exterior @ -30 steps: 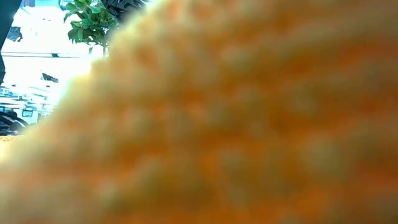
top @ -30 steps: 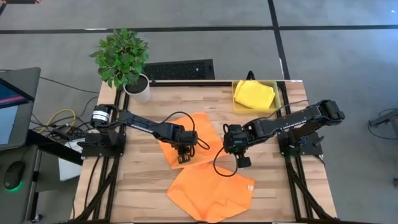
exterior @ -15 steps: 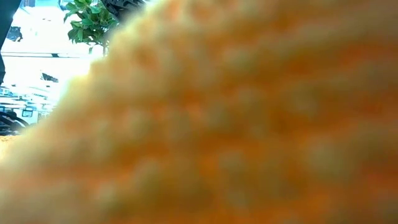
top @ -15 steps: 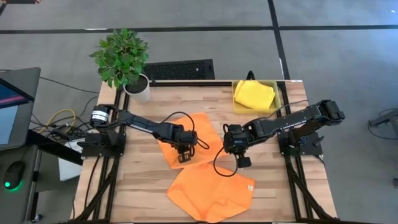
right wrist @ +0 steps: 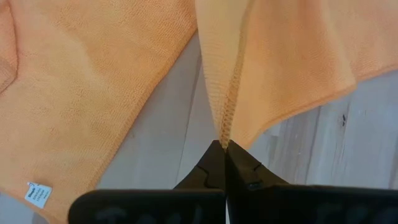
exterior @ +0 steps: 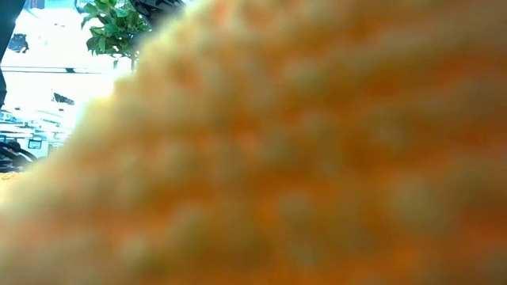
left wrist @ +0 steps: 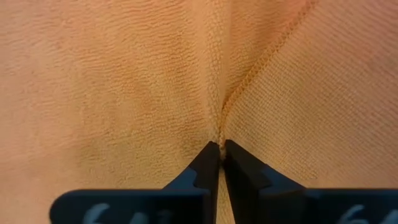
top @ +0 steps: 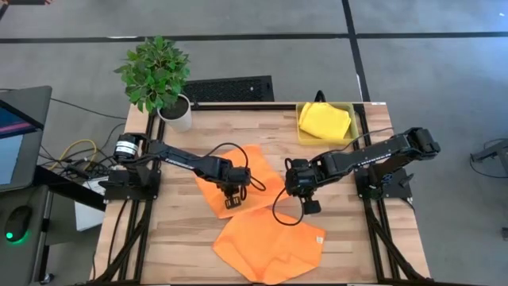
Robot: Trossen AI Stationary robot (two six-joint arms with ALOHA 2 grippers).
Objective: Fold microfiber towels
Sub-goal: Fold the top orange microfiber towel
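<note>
Low view: a blurred orange cloth lay right against the lens and blocked nearly the whole frame; only a bit of the plant showed at upper left.
Near towel: an orange towel lay spread at lower centre of the high view, near the table's front edge; a small white tag sat at one corner in the right wrist view.
Left gripper: the left gripper was down on the second orange towel at centre-left of the high view; its fingers were pressed together on a hemmed fold of that cloth.
Right gripper: the right gripper sat just right of that towel, its tips closed on the towel's hemmed edge, which was lifted off the wood.
Table: pale wooden planks, bare to the right of the near towel.
Far right: a yellow towel lay bunched in a yellow bin at the table's upper right.
Far left: a potted plant in a white pot stood at the upper left corner.
Beyond: a dark keyboard lay on the grey floor behind the table; a monitor edge showed at far left.
</note>
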